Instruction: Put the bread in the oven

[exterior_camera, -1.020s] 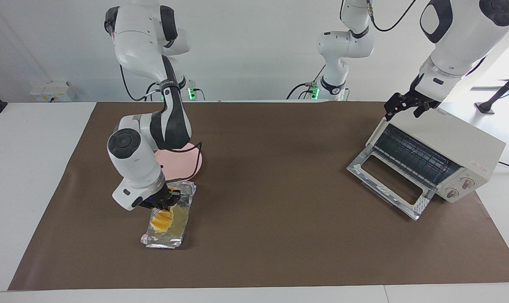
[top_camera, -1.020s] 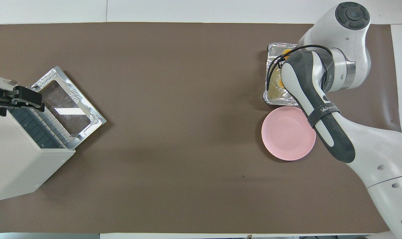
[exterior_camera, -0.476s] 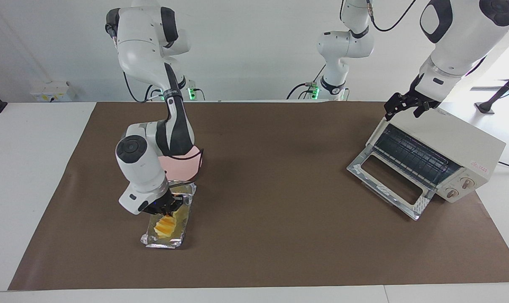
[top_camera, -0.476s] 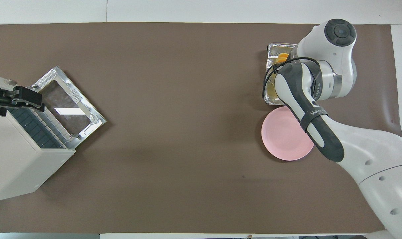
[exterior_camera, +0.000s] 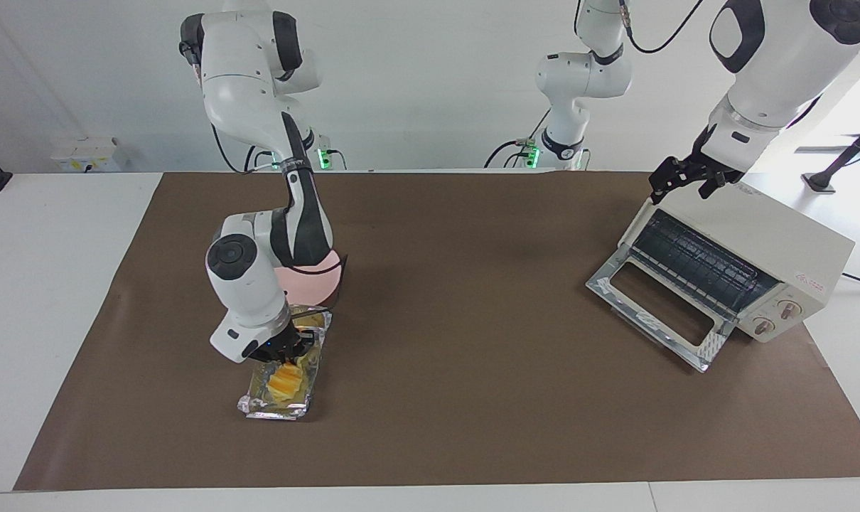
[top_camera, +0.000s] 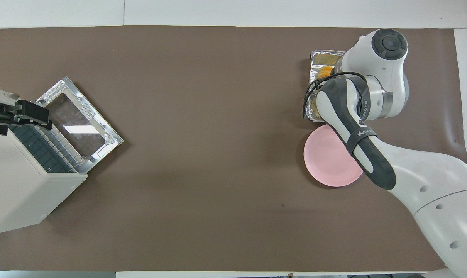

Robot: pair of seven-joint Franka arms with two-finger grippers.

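Nearest the robots, your left claw (exterior_camera: pixel 688 179) hangs open over the top corner of the toaster oven (exterior_camera: pixel 757 242), holding nothing, and that arm waits. The oven sits at the left arm's end of the bench (exterior_camera: pixel 46 284), on the brown mat (exterior_camera: pixel 473 355). Its glass door (exterior_camera: pixel 657 306) is dropped flat and the wire rack (exterior_camera: pixel 693 259) is bare. The overhead view cuts the oven off at its edge, and you get the two front knobs (exterior_camera: pixel 775 316) only in the facing view.

At the right arm's end, the round pink plate (top_camera: pixel 330 162) comes first. The right arm crosses over it and covers part of it in both views.

Just beside the plate, farther from the robots, lies the foil tray (exterior_camera: pixel 273 409). The right claw (exterior_camera: pixel 288 350) is down in the tray. Its own wrist hides it from above, and in the facing view you cannot tell whether it is open, closed or gripping.

The bread (exterior_camera: pixel 286 384) lies in the tray, toward the end farthest from the robots, right at the claw's tip. Whether they touch is not clear. From above only a sliver of orange shows past the arm, while the facing view shows its ridged slices.

Your count is one bread, one oven, one plate and one tray.
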